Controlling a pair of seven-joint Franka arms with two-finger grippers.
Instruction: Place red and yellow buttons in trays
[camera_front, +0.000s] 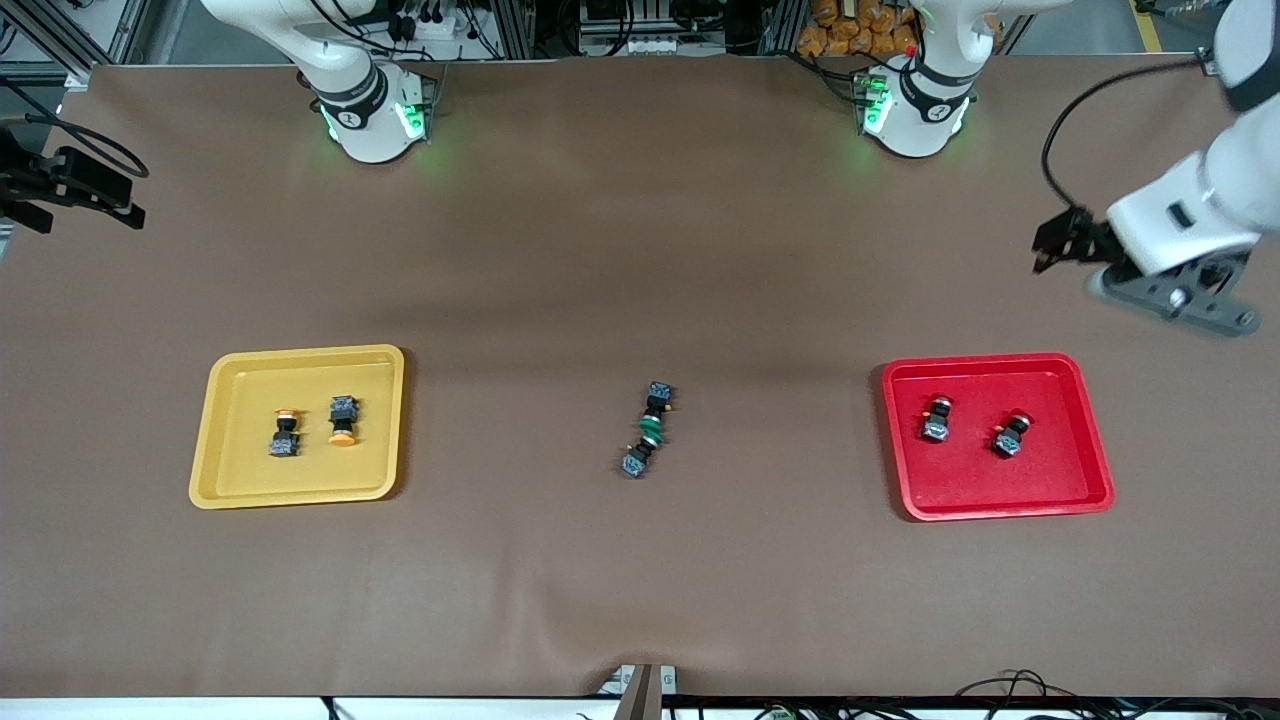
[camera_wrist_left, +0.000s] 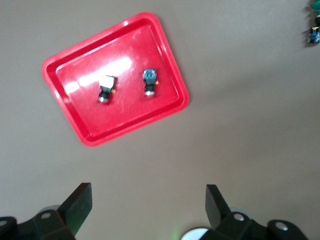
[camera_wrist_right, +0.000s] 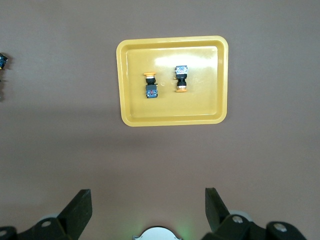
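The yellow tray (camera_front: 240, 460) lies toward the right arm's end and holds two yellow-capped buttons (camera_front: 285, 432) (camera_front: 342, 420). The right wrist view looks down on this tray (camera_wrist_right: 200, 102) and its buttons (camera_wrist_right: 151, 86) (camera_wrist_right: 181, 79). The red tray (camera_front: 1060, 470), toward the left arm's end, holds two red-capped buttons (camera_front: 936, 418) (camera_front: 1011, 436), which also show in the left wrist view (camera_wrist_left: 106, 89) (camera_wrist_left: 149, 81). My left gripper (camera_front: 1185, 300) (camera_wrist_left: 148, 189) hangs open and empty over bare mat beside the red tray. High over bare mat, my right gripper (camera_wrist_right: 147, 192) is open and empty too.
Two green-capped switches (camera_front: 648, 430) lie end to end on the brown mat midway between the trays, showing at the edge of the left wrist view (camera_wrist_left: 314, 30). The robot bases (camera_front: 375, 115) (camera_front: 915, 110) stand along the table's back edge.
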